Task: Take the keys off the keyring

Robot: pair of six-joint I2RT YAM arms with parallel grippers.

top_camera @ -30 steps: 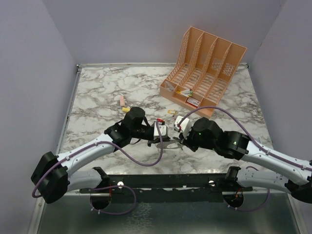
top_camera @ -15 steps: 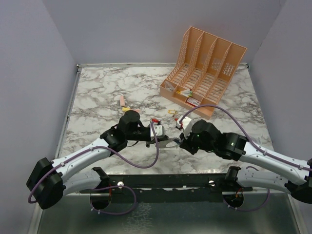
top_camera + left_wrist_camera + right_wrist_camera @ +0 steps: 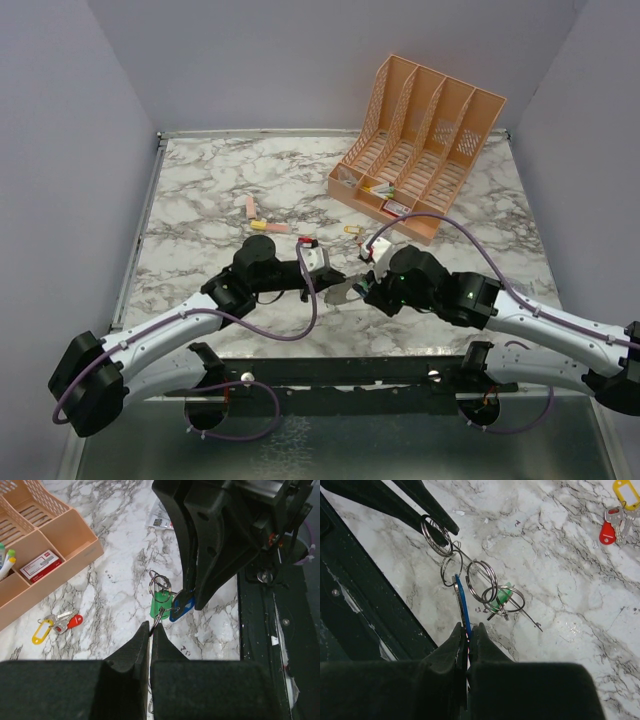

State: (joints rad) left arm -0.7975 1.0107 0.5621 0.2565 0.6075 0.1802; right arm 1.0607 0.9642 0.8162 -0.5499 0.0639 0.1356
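marble top [image 3: 200,190], l claw [image 3: 151,630] nips keyring [image 3: 426,532], r claw [image 3: 467,630] blue tag [image 3: 463,602]

We saw a robotics lab test cell. Plain lilac-grey panels [image 3: 70,150] walled a marble-patterned table [image 3: 200,190] on three sides. Beyond the right gripper [image 3: 366,289] stood a peach file organiser [image 3: 425,130], office-style. On the near side of the left gripper [image 3: 335,283] and the right one, a black mounting rail [image 3: 340,372] carried both arm bases [image 3: 205,368], with purple cables [image 3: 303,322] looping along the white arms [image 3: 170,325].
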